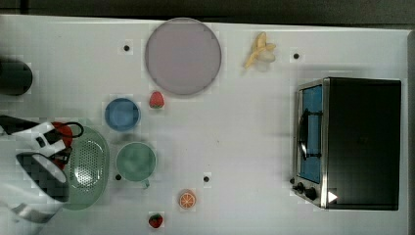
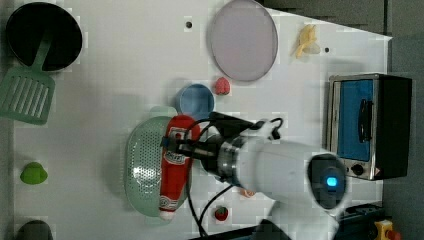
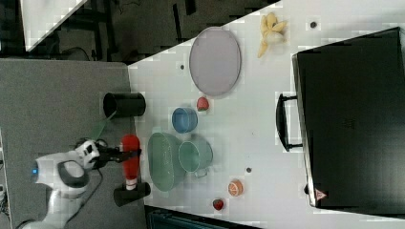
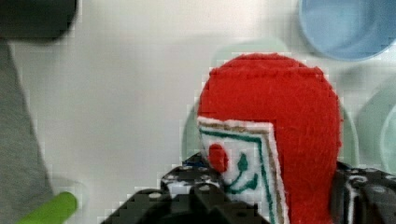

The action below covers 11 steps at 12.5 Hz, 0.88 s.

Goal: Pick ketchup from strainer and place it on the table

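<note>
The ketchup (image 2: 176, 165) is a soft red bottle with a white cap and a white label. My gripper (image 2: 175, 146) is shut across its upper body, one finger on each side. In the left view it lies lengthwise over the right half of the pale green strainer (image 2: 142, 170), cap toward the near table edge. The right view has the ketchup (image 3: 130, 160) just off the strainer's (image 3: 165, 162) left rim, so it seems raised. From the wrist, the ketchup (image 4: 280, 121) sits between the dark fingers. The arm hides most of the ketchup (image 1: 61, 132) held above the strainer (image 1: 90, 166) on the white table (image 1: 244, 137).
A green cup (image 1: 136, 161) and a blue bowl (image 1: 122, 114) stand close beside the strainer. Farther off are a strawberry (image 1: 156, 99), a grey plate (image 1: 182, 56), a banana (image 1: 261, 50), an orange slice (image 1: 187, 199) and a toaster oven (image 1: 350, 142). A black pot with a green spatula (image 2: 30, 90) sits nearby.
</note>
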Each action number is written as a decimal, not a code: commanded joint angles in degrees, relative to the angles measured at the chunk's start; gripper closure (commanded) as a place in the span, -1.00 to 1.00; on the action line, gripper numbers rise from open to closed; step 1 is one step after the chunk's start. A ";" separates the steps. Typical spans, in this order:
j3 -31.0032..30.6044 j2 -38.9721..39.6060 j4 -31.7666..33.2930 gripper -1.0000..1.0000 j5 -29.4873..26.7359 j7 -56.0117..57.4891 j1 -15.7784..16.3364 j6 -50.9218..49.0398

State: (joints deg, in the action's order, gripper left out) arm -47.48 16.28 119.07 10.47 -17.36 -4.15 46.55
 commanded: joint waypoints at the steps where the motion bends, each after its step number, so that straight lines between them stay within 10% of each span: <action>1: -0.38 -2.45 -4.58 -0.18 -3.76 10.04 -4.98 -7.44; 11: 12.25 -2.58 -12.75 -0.18 -9.01 35.84 -19.31 -20.46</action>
State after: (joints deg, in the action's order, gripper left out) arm -36.96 14.14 107.49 1.68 11.79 -20.10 26.89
